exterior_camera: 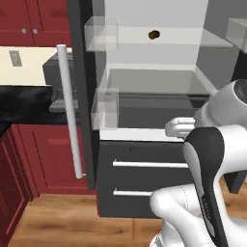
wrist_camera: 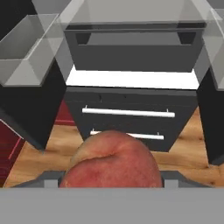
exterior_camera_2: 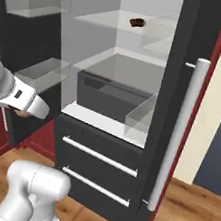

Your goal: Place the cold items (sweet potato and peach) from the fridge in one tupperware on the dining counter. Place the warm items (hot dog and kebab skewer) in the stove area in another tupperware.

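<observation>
A red-orange peach [wrist_camera: 111, 162] sits between the fingers of my gripper [wrist_camera: 111, 179], which is shut on it. The hand is out in front of the open fridge, at about the height of the white ledge [wrist_camera: 131, 79] above the lower drawers. From the right base view a sliver of the peach [exterior_camera_2: 23, 114] shows under the white hand [exterior_camera_2: 25, 100]. In the left base view the hand [exterior_camera: 181, 126] pokes out from behind my forearm. A small dark brown item, likely the sweet potato [exterior_camera: 154, 34] [exterior_camera_2: 137, 21], lies on the upper glass shelf inside the fridge.
Both fridge doors stand open, with clear door bins [exterior_camera: 102, 33] [exterior_camera_2: 141, 118] and long white handles [exterior_camera: 70, 111] [exterior_camera_2: 177, 133]. A dark crisper drawer [wrist_camera: 133, 57] sits above two lower drawers [wrist_camera: 127, 113]. Red cabinets [exterior_camera: 46, 159] stand to the left. The floor is wood.
</observation>
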You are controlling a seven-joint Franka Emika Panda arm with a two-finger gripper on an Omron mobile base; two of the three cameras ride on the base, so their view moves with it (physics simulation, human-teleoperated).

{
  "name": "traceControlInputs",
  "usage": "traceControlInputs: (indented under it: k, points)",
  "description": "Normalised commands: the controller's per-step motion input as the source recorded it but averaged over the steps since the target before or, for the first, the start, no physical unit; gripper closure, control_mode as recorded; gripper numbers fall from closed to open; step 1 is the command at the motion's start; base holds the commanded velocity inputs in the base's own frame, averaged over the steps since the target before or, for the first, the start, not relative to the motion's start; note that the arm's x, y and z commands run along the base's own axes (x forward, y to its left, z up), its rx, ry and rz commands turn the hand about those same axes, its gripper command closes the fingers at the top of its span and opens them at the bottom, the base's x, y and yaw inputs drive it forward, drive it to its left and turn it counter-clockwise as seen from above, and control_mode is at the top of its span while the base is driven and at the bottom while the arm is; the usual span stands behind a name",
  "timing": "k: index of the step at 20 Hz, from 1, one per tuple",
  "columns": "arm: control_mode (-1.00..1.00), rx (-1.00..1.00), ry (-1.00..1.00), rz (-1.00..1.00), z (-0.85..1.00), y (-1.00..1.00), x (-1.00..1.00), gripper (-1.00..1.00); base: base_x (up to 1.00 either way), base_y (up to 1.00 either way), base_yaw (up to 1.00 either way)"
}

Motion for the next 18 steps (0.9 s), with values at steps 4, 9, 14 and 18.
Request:
traceControlInputs:
  k: [4, 9, 14, 18]
  points:
    - [1.00, 0.00, 0.00, 0.00, 0.00, 0.00, 0.00, 1.00, -0.82, -0.03, 0.64]
    - [1.00, 0.00, 0.00, 0.00, 0.00, 0.00, 0.00, 1.00, -0.82, -0.19, 0.73]
    - [1.00, 0.00, 0.00, 0.00, 0.00, 0.00, 0.00, 1.00, -0.91, -0.13, 0.68]
    - [1.00, 0.00, 0.00, 0.00, 0.00, 0.00, 0.00, 1.00, -0.88, -0.01, 0.62]
